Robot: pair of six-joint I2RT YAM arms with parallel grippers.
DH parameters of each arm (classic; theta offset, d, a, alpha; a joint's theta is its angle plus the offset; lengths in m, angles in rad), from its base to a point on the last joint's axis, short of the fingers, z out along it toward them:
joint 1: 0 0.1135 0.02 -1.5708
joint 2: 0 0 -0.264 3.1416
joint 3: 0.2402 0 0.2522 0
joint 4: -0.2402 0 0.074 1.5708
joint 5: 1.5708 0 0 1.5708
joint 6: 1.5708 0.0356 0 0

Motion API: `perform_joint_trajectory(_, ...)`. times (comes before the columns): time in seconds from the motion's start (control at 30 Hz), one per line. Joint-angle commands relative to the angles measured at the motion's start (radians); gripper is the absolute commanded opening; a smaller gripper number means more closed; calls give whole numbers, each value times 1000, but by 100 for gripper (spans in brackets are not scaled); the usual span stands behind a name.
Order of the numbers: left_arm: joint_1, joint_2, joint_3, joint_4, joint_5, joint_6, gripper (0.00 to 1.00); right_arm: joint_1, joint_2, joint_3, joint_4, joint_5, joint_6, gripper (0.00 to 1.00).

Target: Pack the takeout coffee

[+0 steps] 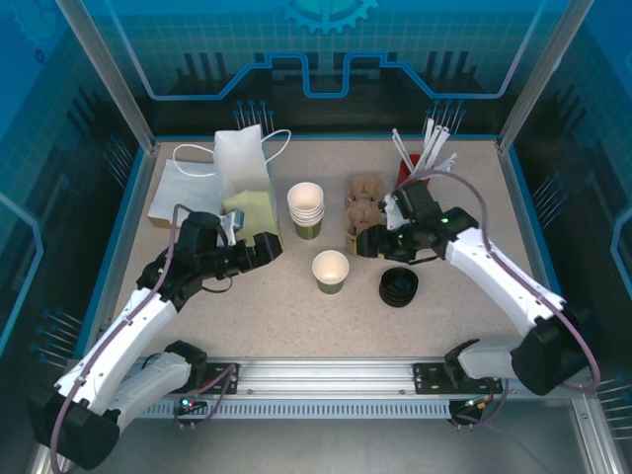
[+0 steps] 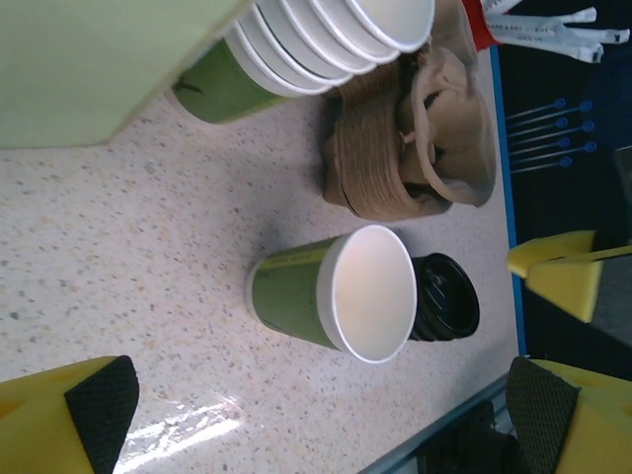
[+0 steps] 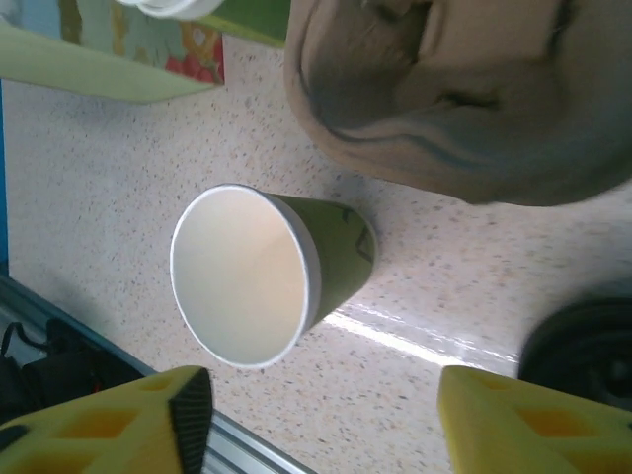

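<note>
The green cup (image 1: 331, 271) is empty. The black lid (image 2: 449, 296) just beside it is in full view. The left gripper (image 1: 269, 247) and right gripper (image 1: 368, 243) both have their fingers spread wide, holding nothing.

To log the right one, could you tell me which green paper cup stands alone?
The single green paper cup beside the round black plastic lid; the others sit nested in one stack.

The white left arm (image 1: 128, 331) and white right arm (image 1: 499, 281) reach inward. The yellow-fingered left gripper (image 1: 265, 245) gapes wide, empty; the right gripper (image 1: 370, 243) stands parted, empty.
</note>
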Motion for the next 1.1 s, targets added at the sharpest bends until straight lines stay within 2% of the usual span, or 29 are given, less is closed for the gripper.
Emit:
perform_joint_trajectory(0.0, -41, -8, 16, 33, 1, -50, 99, -63, -95, 13, -186, 108, -64, 71)
perform_joint_trajectory(0.2, -68, 18, 14, 73, -13, -63, 99, -225, -174, -54, -292, 134, -105, 70)
perform_joint_trajectory(0.33, -80, 40, 26, 85, -14, -61, 99, -266, -156, -80, -314, 168, -127, 70)
perform_joint_trajectory(0.67, -113, 80, 15, 137, -16, -76, 99, -276, -11, -116, -275, 221, -153, 67)
perform_joint_trajectory(1.07, -125, 100, 7, 148, -23, -79, 99, -265, 112, -140, -204, 220, -154, 53)
